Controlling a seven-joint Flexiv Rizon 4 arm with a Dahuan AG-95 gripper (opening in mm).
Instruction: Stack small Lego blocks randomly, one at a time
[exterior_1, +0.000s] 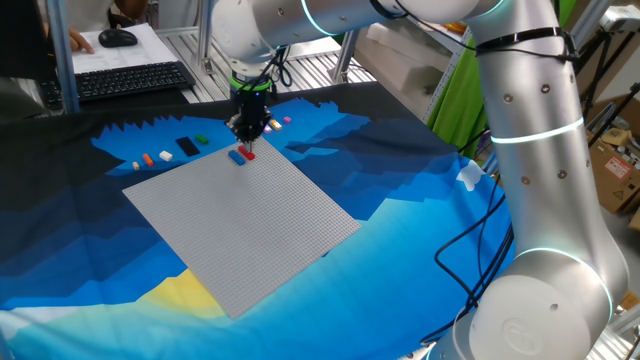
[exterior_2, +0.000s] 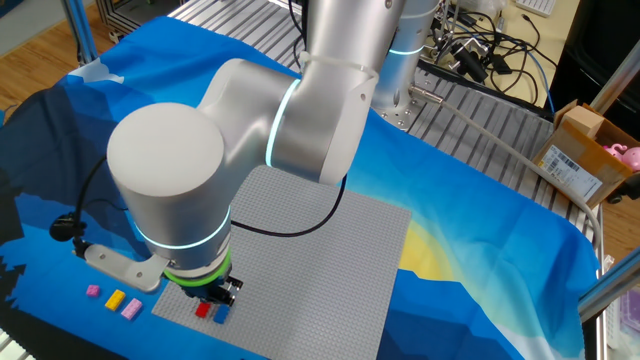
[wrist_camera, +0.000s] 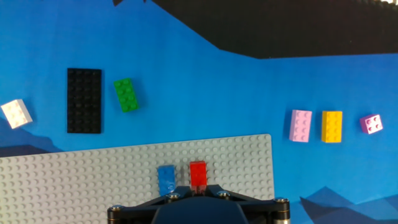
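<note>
A red small Lego block (wrist_camera: 198, 173) and a blue one (wrist_camera: 166, 180) sit side by side on the grey baseplate (wrist_camera: 74, 174) near its far edge. My gripper (wrist_camera: 198, 188) is shut, its tips right over the near end of the red block (exterior_1: 247, 153); whether they touch it I cannot tell. Loose on the blue cloth lie a green block (wrist_camera: 126, 94), a white one (wrist_camera: 16, 113), a pink one (wrist_camera: 301, 126), a yellow one (wrist_camera: 332, 126) and a purple one (wrist_camera: 372, 124). In the other fixed view the gripper (exterior_2: 215, 298) hangs just above the red and blue pair (exterior_2: 203, 311).
A flat black plate (wrist_camera: 84, 100) lies beside the green block. The arm's big elbow (exterior_2: 165, 160) hangs over the baseplate's left part. A keyboard (exterior_1: 130, 80) sits behind the cloth. A cardboard box (exterior_2: 580, 160) stands at the right edge.
</note>
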